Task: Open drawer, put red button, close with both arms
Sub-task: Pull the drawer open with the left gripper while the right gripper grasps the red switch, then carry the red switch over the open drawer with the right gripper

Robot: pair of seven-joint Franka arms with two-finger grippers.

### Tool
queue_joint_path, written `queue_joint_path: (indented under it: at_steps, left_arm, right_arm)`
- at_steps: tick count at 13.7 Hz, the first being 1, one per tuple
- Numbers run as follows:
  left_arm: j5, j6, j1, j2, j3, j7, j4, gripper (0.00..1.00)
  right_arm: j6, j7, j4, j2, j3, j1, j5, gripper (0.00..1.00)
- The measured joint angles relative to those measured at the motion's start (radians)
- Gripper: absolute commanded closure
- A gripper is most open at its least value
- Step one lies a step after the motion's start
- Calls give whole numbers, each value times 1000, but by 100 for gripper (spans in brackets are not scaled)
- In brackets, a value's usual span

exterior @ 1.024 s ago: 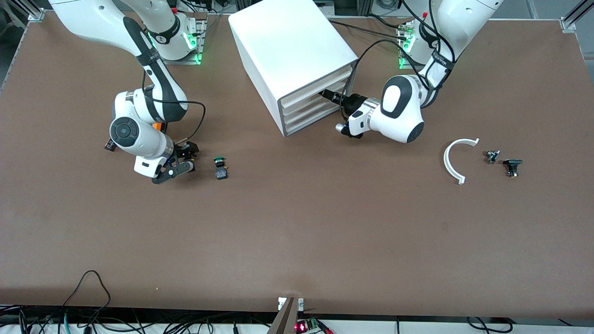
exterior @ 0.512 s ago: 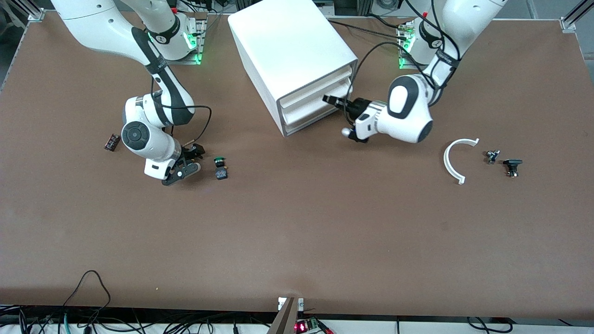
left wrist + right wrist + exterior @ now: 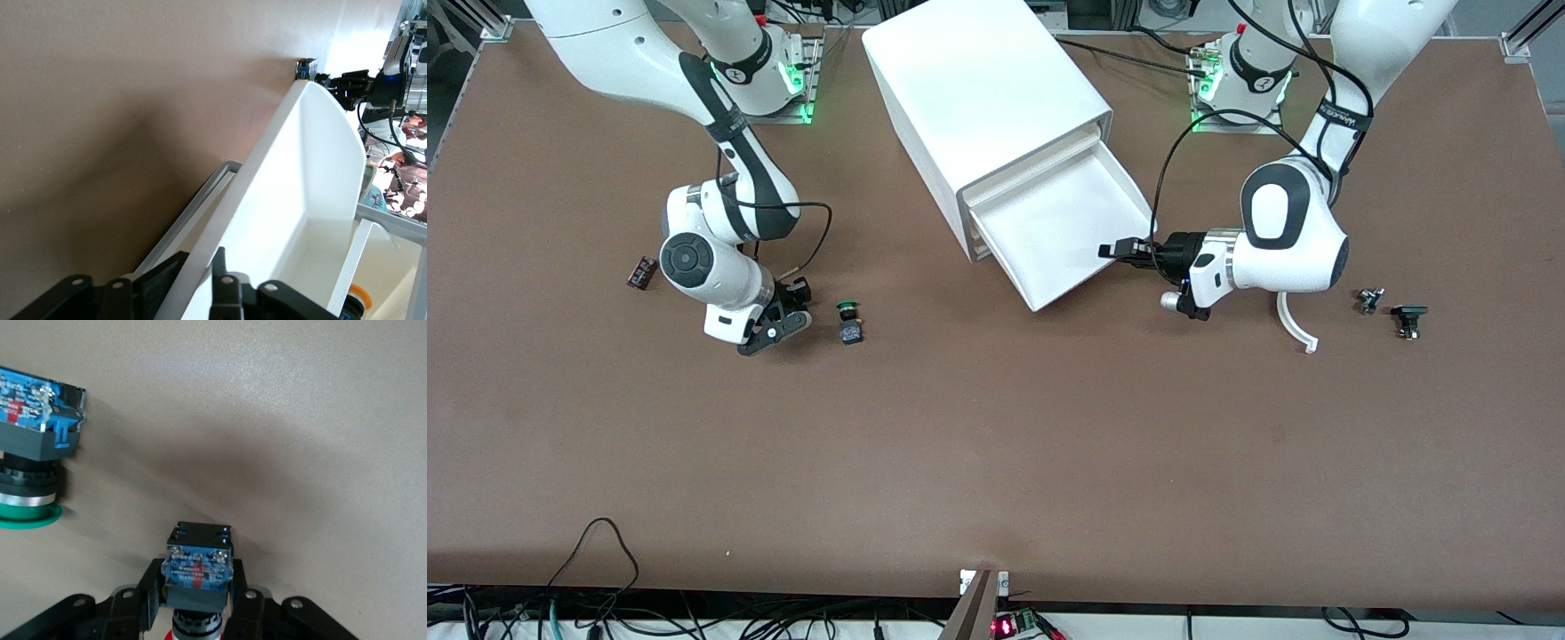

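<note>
The drawer [image 3: 1058, 231], the second from the top of the white cabinet [image 3: 978, 80], stands pulled far out and looks empty. My left gripper [image 3: 1116, 250] is shut on the drawer's front wall at its corner. In the left wrist view the fingers [image 3: 223, 270] straddle that white wall [image 3: 267, 200]. My right gripper [image 3: 790, 307] is low over the table at the right arm's end, shut on the red button [image 3: 199, 570]. It grips the button's black body, and the red cap shows just below. The green-capped button [image 3: 848, 320] lies beside it, also seen in the right wrist view [image 3: 37, 437].
A small dark part [image 3: 640, 272] lies toward the right arm's end. A white curved piece [image 3: 1296, 331] and two small black parts [image 3: 1369, 300] [image 3: 1408, 318] lie toward the left arm's end. An orange item [image 3: 360, 297] shows in the drawer above the open one.
My left gripper has drawn the drawer far out of the cabinet, toward the front camera. My right gripper shifted slightly toward the green button, then stayed still.
</note>
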Motion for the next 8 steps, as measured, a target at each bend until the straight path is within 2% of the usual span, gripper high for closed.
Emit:
queue_joint_path:
  at_steps: [5, 8]
  left_arm:
    - [13, 89, 18, -40, 16, -11, 34, 0]
    - [42, 93, 62, -144, 93, -23, 51, 0]
  right_arm:
    - [6, 0, 18, -10, 0, -3, 0, 74]
    - [-71, 0, 89, -67, 9, -3, 0, 74]
